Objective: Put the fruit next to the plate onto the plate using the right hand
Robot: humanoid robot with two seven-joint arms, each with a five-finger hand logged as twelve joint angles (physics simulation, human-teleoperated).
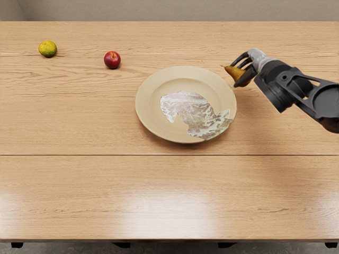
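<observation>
Right hand [247,64], entering from 3 o'clock, has fingers curled round the pear [232,72] just off the plate's [151,106] 2 o'clock rim, judged a grip for the transfer; apple [112,60] and citrus [47,48], well apart at 10 o'clock on the bench [159,185], are not candidates.

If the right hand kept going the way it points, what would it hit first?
The pear sits between the right hand's fingers. Beyond it, the line heads left and away, seemingly just past the plate's far rim over table; depth is unclear, so it might clip the rim.
</observation>
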